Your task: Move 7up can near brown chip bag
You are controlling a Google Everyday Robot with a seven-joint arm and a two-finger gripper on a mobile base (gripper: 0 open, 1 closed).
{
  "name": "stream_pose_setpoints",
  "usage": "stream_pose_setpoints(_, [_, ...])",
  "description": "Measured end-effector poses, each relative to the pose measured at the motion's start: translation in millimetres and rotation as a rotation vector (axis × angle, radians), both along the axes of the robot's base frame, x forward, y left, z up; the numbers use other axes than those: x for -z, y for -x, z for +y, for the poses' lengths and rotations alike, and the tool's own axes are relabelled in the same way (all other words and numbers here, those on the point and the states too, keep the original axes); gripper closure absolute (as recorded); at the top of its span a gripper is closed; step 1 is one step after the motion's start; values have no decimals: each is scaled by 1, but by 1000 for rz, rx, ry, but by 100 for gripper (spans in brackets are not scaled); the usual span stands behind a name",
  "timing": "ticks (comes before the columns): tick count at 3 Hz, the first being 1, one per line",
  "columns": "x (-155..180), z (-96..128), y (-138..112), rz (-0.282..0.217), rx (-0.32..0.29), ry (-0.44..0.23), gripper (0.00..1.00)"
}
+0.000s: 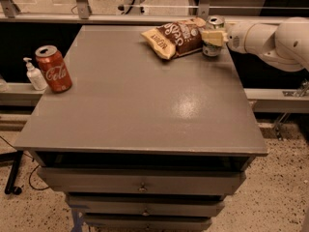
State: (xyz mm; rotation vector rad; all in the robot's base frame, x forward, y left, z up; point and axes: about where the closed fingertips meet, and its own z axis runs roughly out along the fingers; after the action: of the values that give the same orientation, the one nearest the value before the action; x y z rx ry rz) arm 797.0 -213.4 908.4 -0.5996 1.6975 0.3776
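A matte grey metal table [145,105] with handled drawers [142,183] beneath it fills the middle of the frame. It stands on a speckled floor [280,197], and a pale rail [145,18] runs behind it along the top. At the table's left edge stands a red Coca-Cola can [53,67], and just left of that, off the table, a small white pump bottle [34,75]. In the upper right the crinkled brown chip bag [176,36] lies flat, with the silver-and-green 7up can [215,22] upright just beside its right end. The white arm [270,38] reaches in level from the right edge, its gripper [211,36] opening around the can's middle.
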Motion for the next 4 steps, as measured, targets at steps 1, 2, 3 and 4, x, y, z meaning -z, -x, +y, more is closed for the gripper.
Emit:
stream_pose_setpoints(1, [8, -6, 0, 22, 19, -10, 36])
stream_pose_setpoints(2, [15, -8, 1, 37, 27, -19, 12])
stream_pose_setpoints(3, [20, -9, 5, 50, 19, -32, 0])
stream_pose_setpoints(4, [21, -7, 17, 70, -24, -47, 0])
